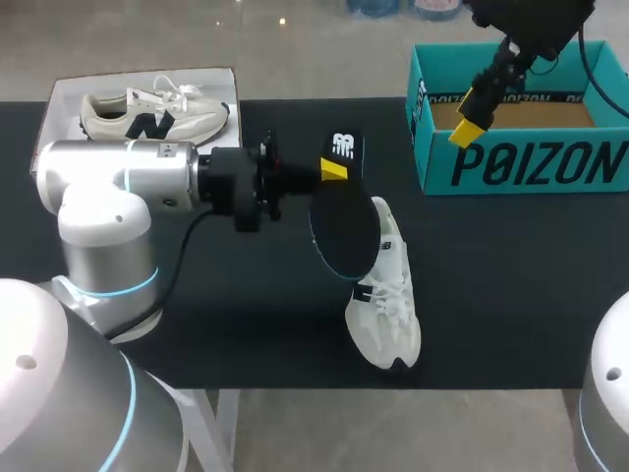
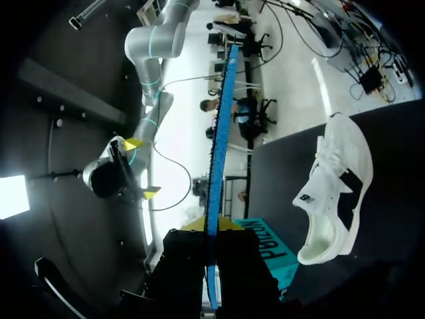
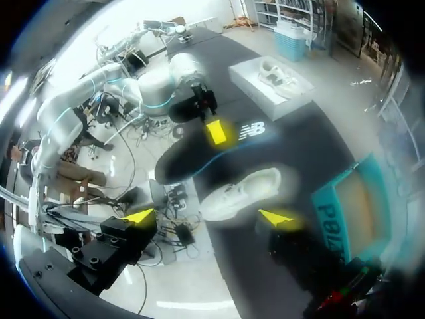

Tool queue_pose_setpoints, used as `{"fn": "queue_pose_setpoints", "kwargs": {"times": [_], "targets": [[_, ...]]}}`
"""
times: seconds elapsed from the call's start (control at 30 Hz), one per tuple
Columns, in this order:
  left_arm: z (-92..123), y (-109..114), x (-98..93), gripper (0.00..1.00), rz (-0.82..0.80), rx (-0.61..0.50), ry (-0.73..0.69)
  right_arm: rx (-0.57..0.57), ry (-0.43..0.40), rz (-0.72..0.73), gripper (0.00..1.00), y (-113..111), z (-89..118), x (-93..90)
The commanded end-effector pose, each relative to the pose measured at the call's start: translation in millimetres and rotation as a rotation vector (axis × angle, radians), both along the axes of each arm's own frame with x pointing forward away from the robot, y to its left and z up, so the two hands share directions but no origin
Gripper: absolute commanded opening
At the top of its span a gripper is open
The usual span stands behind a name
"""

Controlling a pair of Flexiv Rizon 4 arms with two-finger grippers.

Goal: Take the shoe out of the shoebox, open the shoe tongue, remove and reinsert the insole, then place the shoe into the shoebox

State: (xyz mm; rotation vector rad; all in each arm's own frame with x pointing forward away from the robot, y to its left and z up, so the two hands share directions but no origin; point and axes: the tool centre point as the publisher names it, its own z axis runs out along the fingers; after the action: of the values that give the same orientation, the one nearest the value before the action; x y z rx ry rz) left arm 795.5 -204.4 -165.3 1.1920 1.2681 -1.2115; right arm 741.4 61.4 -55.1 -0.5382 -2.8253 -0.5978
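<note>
While the left gripper [image 1: 335,173] is clamped on the black foam insole [image 1: 342,221] near the end that bears a white mark, holding it roughly flat above the black table mat [image 1: 511,295], the head view shows the white mesh lace-up shoe [image 1: 385,300] standing upright on the mat, just below the insole's free end. The right gripper [image 1: 470,126] hangs over the teal cardboard shoebox [image 1: 521,167], well apart from both, and a beige sneaker [image 1: 147,113] sits in a white tray [image 1: 59,98] at the far left corner. From the left wrist, the insole appears edge-on as a thin, blue-rimmed sheet running straight out between the two fingers, both pressing its faces; the shoe lies off to one side on the mat with its opening showing. From the right wrist, that gripper's own fingers stand wide apart with nothing between them; the insole and shoe lie ahead and the shoebox is close beside it. The insole looks light, thin and floppy, so it would likely buckle if pushed from far back; a hold near the heel, feeding the toe in first, seems right. The shoe looks light and soft and may slide on the mat, so it probably needs bracing at the firmer heel collar, not the mesh or laces.
</note>
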Motion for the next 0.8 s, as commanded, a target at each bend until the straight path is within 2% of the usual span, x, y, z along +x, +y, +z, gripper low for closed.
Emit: {"fn": "queue_pose_setpoints", "kwargs": {"times": [0.03,0.43,0.8], "targets": [[-2,-10,3.2,0.0,-0.003,0.008,0.003,-0.091,-0.129,-0.059,1.0,4,5,-14.1],[-5,-20,7.9,0.0,0.008,0.009,0.028,-0.065,-0.245,-0.107,1.0,-4,15,-29.0],[-10,-34,14.6,0.0,0.021,0.032,0.068,-0.09,-0.278,-0.073,1.0,-4,24,-37.0]]}}
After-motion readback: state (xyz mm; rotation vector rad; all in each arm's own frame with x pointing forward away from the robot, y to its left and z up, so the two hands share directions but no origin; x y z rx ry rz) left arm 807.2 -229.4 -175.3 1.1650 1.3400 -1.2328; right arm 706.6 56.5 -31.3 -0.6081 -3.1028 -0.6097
